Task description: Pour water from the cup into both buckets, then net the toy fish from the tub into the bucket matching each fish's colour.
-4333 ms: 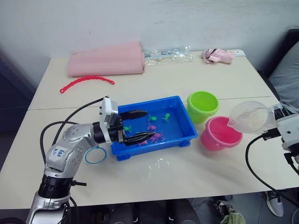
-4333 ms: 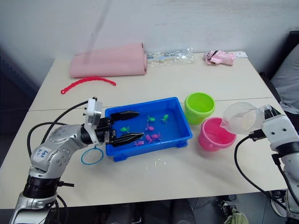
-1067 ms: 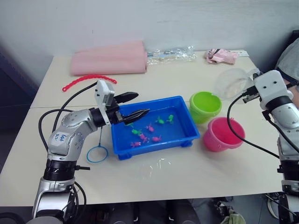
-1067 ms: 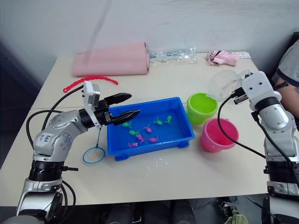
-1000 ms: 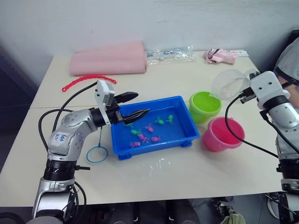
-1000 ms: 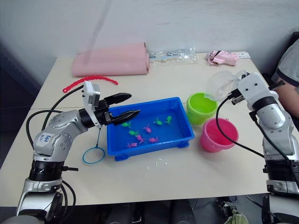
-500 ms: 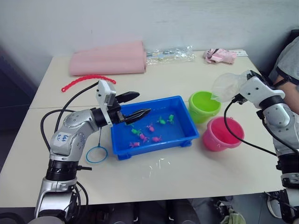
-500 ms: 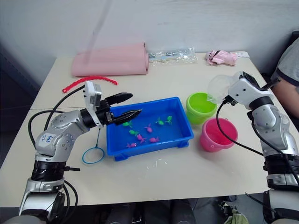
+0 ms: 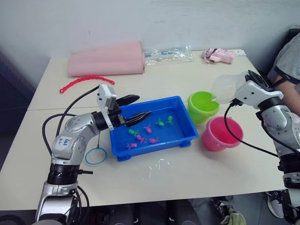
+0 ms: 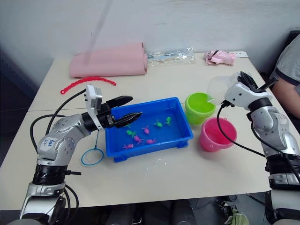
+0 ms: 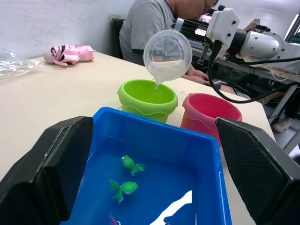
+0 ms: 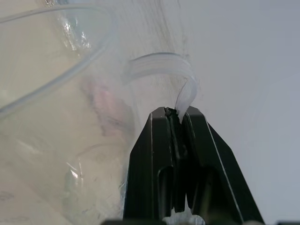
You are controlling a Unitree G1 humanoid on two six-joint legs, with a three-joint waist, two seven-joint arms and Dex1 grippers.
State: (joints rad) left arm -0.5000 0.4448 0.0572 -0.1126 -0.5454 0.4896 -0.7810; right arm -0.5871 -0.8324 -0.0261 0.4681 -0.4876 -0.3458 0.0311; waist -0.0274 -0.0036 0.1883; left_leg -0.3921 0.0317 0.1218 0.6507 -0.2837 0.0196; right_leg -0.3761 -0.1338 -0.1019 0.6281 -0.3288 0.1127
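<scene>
On my pale beige table [image 9: 197, 168] by a white wall [image 9: 140, 18], the right gripper [image 12: 174, 115] pinches the clear handled cup [image 11: 166, 56]; the left gripper [image 9: 133, 108] gapes.

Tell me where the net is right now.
In the left eye view the net lies flat on the table at the robot's left, just off the tub, below the left end effector.

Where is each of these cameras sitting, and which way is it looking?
Left and right eye views: on the head, looking down at the table; both arms show.
Left wrist view: on the left arm, looking between the open left pincer over the tub at the cup pouring into the green bucket.
Right wrist view: on the right arm; the right pincer clamps the cup's handle.
All views share the cup.
</scene>
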